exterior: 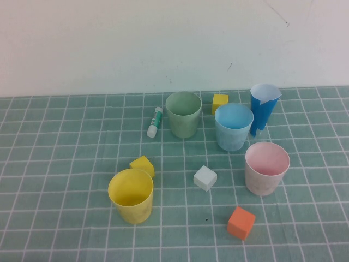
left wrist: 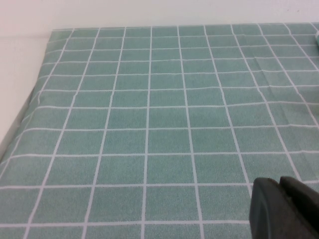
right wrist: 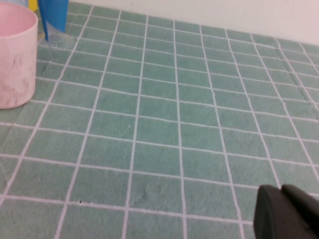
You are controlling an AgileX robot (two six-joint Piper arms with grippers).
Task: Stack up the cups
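table: green cloth [exterior: 65,164] with a white grid, white wall behind it, all four cups standing upright and apart, nothing nested so far

green cup: pale green tapered plastic cup [exterior: 183,114], back of the spread around 12 o'clock, open end up

blue cup: light blue tapered plastic cup [exterior: 233,126], just at 4 o'clock of the green one, close but not touching as far as I can see

pink cup: pale pink tapered plastic cup [exterior: 266,168], at 5 o'clock from the blue cup; it also shows at the edge of the right wrist view [right wrist: 15,55]

yellow cup: yellow tapered plastic cup [exterior: 131,195], way off at 7 o'clock from the green cup, well apart from the other three

paper cone: tall narrow dark blue paper cone with white inside [exterior: 263,108], right beside the blue cup at its 2 o'clock

blocks: small yellow cube [exterior: 142,165] nearly touching the yellow cup at its 1 o'clock, another yellow cube [exterior: 220,102] between green cup and cone, white cube [exterior: 205,178] mid-table, orange cube [exterior: 241,222] at 7 o'clock from the pink cup

marker: white and green marker pen [exterior: 155,121] lying flat at 9 o'clock of the green cup

left gripper: dark tips [left wrist: 284,209] pressed together, holding nothing, over bare cloth

right gripper: same deal, tips [right wrist: 284,214] closed, empty, over cloth near the pink cup
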